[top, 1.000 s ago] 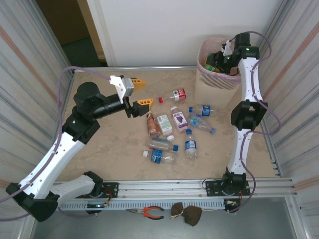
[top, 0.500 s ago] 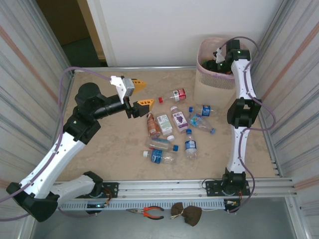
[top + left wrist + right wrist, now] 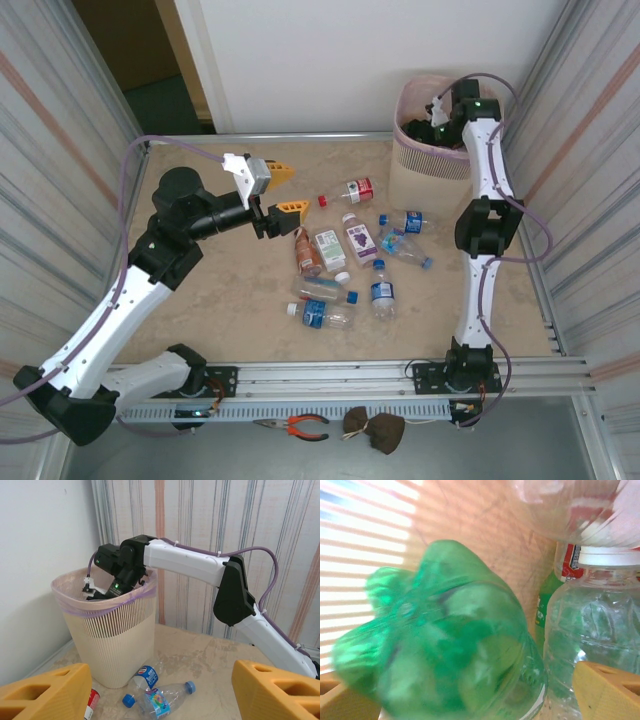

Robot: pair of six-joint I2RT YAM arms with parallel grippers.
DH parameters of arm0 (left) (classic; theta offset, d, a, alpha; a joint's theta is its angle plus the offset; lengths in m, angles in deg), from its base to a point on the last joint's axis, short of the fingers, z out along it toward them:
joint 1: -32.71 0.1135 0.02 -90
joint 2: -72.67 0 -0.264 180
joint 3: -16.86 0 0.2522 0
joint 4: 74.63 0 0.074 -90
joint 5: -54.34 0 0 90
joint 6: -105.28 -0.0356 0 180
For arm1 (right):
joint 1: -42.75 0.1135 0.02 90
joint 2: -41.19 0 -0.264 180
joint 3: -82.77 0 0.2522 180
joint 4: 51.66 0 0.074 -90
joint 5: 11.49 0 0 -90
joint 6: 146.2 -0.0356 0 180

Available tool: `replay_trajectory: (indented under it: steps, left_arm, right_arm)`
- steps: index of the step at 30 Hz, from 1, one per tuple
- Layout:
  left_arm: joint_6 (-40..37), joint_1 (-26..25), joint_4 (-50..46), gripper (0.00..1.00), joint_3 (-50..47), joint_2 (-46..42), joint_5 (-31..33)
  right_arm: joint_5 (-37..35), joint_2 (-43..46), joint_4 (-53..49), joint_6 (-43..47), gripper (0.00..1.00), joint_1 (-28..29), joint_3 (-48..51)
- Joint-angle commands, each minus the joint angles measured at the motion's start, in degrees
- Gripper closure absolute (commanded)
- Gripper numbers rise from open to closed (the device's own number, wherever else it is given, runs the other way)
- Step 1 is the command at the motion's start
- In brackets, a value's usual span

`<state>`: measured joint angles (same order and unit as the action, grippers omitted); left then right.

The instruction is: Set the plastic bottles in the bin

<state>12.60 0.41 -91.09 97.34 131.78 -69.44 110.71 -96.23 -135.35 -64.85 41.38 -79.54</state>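
The left gripper (image 3: 285,190) hangs over the table (image 3: 220,290), at about 10 o'clock from its middle. Its jaws are spread wide and there is nothing between them. In its wrist view the two orange fingers (image 3: 45,692) sit at the bottom corners with only open air across the gap.

From 3 to 5 o'clock of that gripper the plastic bottles (image 3: 345,255) lie loose on the table. A red-labelled bottle (image 3: 354,189) is farthest back. Nearer are a brownish-orange bottle (image 3: 306,252), a white-labelled one and a purple-labelled bottle (image 3: 358,240), close together. Blue-capped clear bottles (image 3: 382,290) lie nearer the arms and off toward 3 o'clock. Two of these lie near the foot of the bin.

The bin (image 3: 430,165) stands at the table's 1 o'clock corner, its pink liner folded over the rim. The right gripper (image 3: 432,125) reaches down into its mouth. In its wrist view the fingers stand far apart, at 7 and 4 o'clock of the frame. A blurred green bottle (image 3: 445,645) is between them. It overlaps the 7 o'clock finger and is clear of the other, so the jaws are open and not clamped on it. At 3 o'clock of the green bottle, inside the bin, is a white-capped clear bottle (image 3: 590,625).
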Motion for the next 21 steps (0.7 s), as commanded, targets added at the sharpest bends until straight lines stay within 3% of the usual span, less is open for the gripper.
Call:
replay_trajectory:
  steps: [1, 21]
  left_arm:
    - [0.9, 0.5, 2.2, 0.26, 0.1, -0.8, -0.3]
    - [2.1, 0.4, -3.8, 0.28, 3.1, 4.1, 3.6]
  right_arm:
    - [2.1, 6.3, 1.7, -2.5, 0.06, -0.7, -0.6]
    - [-2.4, 21.4, 5.5, -5.0, 0.07, -0.8, 0.7]
